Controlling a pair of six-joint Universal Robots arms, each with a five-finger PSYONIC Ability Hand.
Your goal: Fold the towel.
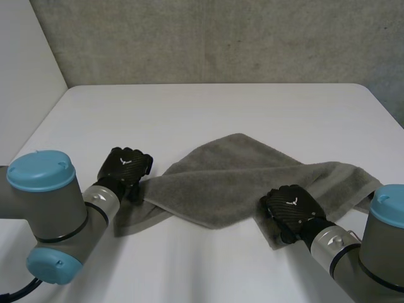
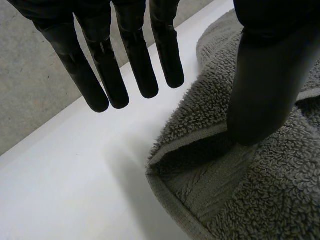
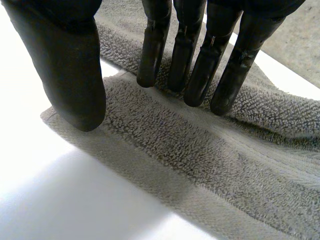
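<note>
Nearest, on the white table (image 1: 208, 113): the right hand (image 1: 291, 207), laid open on the near right end of the grey towel (image 1: 230, 183). In its wrist view, straight fingers (image 3: 206, 65) with the tips down on the terry pile, thumb (image 3: 70, 65) just over the hem (touching or not, cannot tell). A little farther, at the towel's left end: the left hand (image 1: 125, 167), open as well. From its own wrist, straight fingers (image 2: 140, 65) spread above bare table beside the cloth, thumb (image 2: 265, 85) over a turned-up corner, well apart from the fingers. Between both hands, the towel rumpled, partly lapped over itself, stretched across the near half of the table. Beyond, a concrete wall (image 1: 221, 38).
</note>
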